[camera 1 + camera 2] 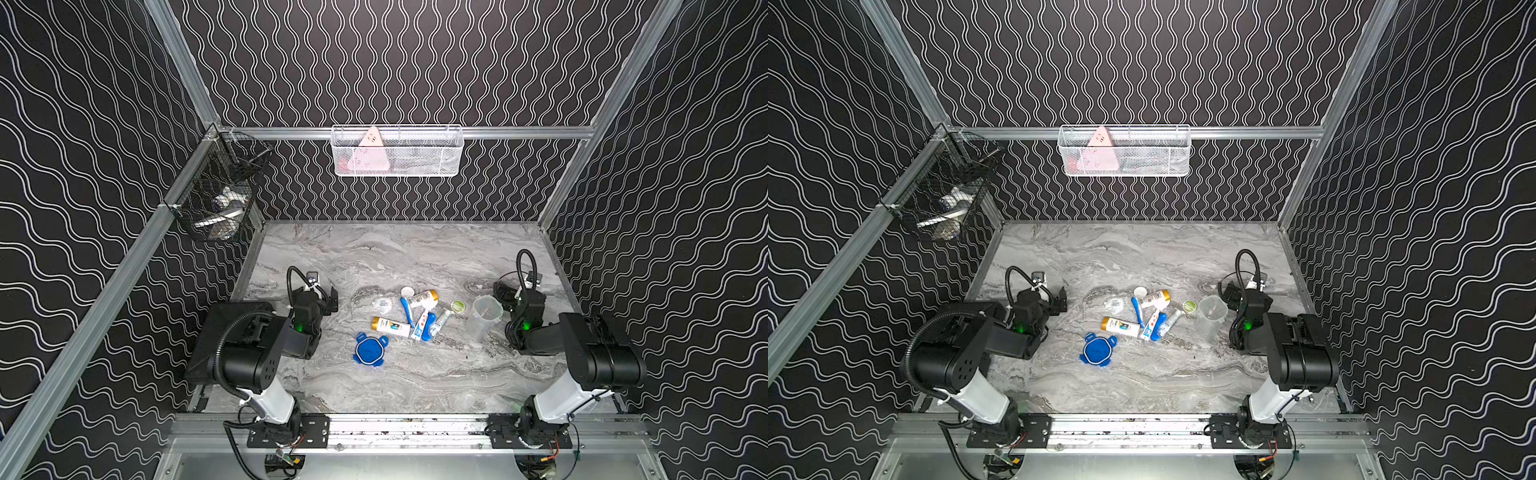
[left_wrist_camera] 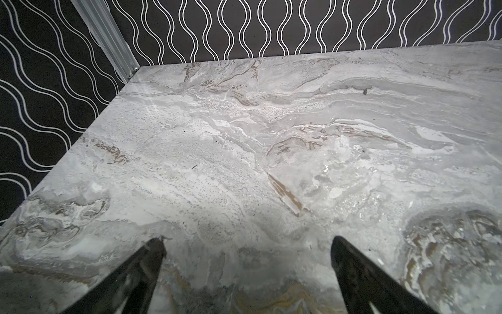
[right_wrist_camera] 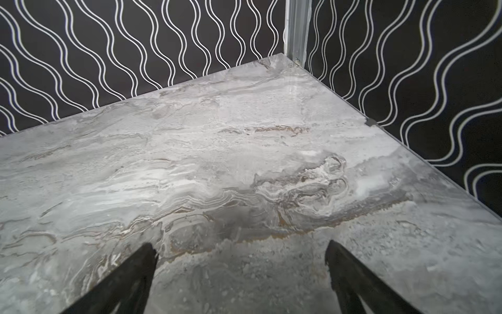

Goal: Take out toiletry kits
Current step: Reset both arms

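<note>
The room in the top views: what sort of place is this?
Probably a mock bathroom counter inside a robot test booth: a marble-look countertop, a white wire basket on the wallpapered wall, loose toiletries, and aluminium framing.

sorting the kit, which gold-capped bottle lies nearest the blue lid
The bottle with its cap toward the left arm, beside the blue lid; the other bottle lies farther back, cap toward the right arm.

A robot lab test booth: aluminium frame (image 1: 291, 132), wave-patterned walls (image 1: 399, 62), marble-look tabletop (image 1: 415, 257), arms (image 1: 249, 357) bolted to a rail (image 1: 407, 428).
</note>
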Available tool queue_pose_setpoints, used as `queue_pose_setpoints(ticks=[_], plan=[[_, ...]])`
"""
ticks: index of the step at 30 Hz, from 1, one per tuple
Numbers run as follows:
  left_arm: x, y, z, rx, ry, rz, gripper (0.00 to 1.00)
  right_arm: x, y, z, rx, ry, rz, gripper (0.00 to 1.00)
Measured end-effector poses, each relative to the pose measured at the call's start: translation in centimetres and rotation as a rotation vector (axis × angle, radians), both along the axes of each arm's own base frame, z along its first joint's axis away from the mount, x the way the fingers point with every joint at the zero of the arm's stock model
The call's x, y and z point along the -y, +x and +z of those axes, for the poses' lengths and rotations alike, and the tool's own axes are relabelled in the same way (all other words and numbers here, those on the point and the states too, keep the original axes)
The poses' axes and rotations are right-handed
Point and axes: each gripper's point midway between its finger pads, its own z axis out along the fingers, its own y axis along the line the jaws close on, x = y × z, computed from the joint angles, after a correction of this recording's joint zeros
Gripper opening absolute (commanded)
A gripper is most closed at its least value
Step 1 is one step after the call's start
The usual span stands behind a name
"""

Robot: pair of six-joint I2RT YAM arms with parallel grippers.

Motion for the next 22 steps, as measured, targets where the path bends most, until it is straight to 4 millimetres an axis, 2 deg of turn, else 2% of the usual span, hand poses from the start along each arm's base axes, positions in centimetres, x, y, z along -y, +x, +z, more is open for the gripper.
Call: queue_pose_setpoints(ticks=[22], plan=[[0.01,0.01,-0.04,-0.001,0.0,-0.001,0.99,-0.27,0.3,0.1,-0.003,-0.013,0.012,1.0]])
